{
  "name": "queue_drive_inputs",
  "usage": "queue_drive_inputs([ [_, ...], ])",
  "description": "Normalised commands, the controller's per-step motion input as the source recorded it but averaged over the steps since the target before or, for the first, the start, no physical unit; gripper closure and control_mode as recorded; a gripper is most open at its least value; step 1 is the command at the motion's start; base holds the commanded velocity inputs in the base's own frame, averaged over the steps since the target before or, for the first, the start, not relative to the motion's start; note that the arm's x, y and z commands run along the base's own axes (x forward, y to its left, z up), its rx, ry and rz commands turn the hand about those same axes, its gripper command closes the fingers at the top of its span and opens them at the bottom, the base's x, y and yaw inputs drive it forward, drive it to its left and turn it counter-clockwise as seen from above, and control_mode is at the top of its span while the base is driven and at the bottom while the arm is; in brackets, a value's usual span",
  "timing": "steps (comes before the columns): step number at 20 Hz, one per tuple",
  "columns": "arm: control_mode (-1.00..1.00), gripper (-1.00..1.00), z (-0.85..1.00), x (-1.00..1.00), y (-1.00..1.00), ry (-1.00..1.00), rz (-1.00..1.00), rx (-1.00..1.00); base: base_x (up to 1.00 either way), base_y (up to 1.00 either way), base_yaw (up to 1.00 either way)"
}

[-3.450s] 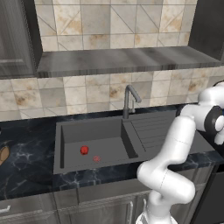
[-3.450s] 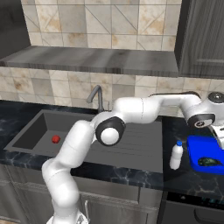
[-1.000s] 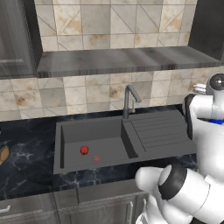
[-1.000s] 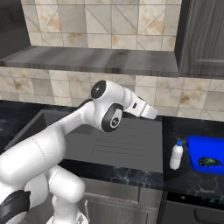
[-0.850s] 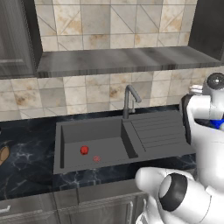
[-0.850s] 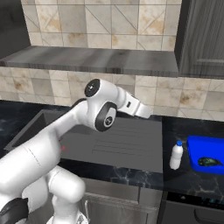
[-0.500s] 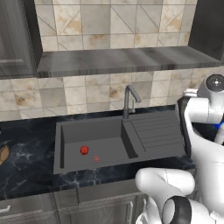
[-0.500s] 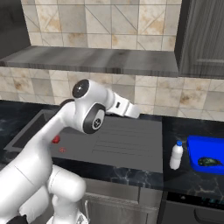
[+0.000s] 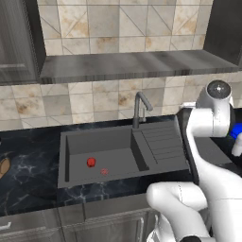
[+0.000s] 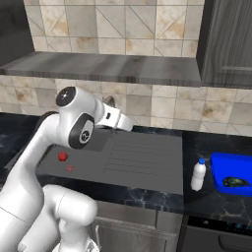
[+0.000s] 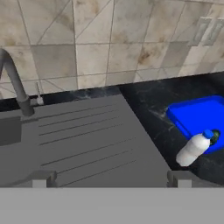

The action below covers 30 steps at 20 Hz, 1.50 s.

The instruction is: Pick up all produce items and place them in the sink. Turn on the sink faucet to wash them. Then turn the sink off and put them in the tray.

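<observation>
- Red round ball (image 9: pixel 91 162) sits in the dark grey matte basin (image 9: pixel 80 143), presumably awaiting pickup.
- Green-black oval (image 10: pixel 235 182) lies in the bright blue tray (image 10: pixel 219 165), right of the basin.
- Gripper (image 11: pixel 109 177): fingers spread wide, empty, over the basin's drainboard.

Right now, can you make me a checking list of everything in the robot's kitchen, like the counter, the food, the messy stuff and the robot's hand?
Surface: dark marbled counter around the sink, ribbed drainboard on its right.
Job's things: red ball lying in the basin; dark green oval lying in the blue tray; faucet upright behind the sink, no water seen.
Clutter: white bottle with a blue cap standing beside the tray; tan-brown item at the counter's left edge.
Grippers: gripper open, empty, over the drainboard.
Cables: nothing seen.
Surroundings: tiled wall, grey shelf, dark cabinets.
</observation>
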Motion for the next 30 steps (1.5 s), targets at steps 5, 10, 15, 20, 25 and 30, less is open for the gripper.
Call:
queue_drive_inputs([
  [5, -1.0, -1.0, 0.0, -0.05, 0.96, 0.15, 0.08, 0.0, 0.0, 0.0, 0.0],
  [10, -1.0, -1.0, -0.03, -0.2, 0.76, 0.08, 0.13, 0.0, 0.0, 0.0, 0.0],
  [15, -1.0, -1.0, -0.11, -0.17, 0.8, 0.07, 0.12, 0.0, 0.0, 0.0, 0.0],
  [20, -1.0, -1.0, -0.22, -0.13, 0.87, 0.04, 0.1, -0.02, 0.0, 0.0, 0.0],
  [25, -1.0, -1.0, -0.19, 0.0, 0.86, 0.05, 0.06, -0.03, 0.0, 0.0, 0.0],
  [30, -1.0, -1.0, -0.18, 0.0, 0.66, 0.03, 0.02, -0.01, 0.0, 0.0, 0.0],
])
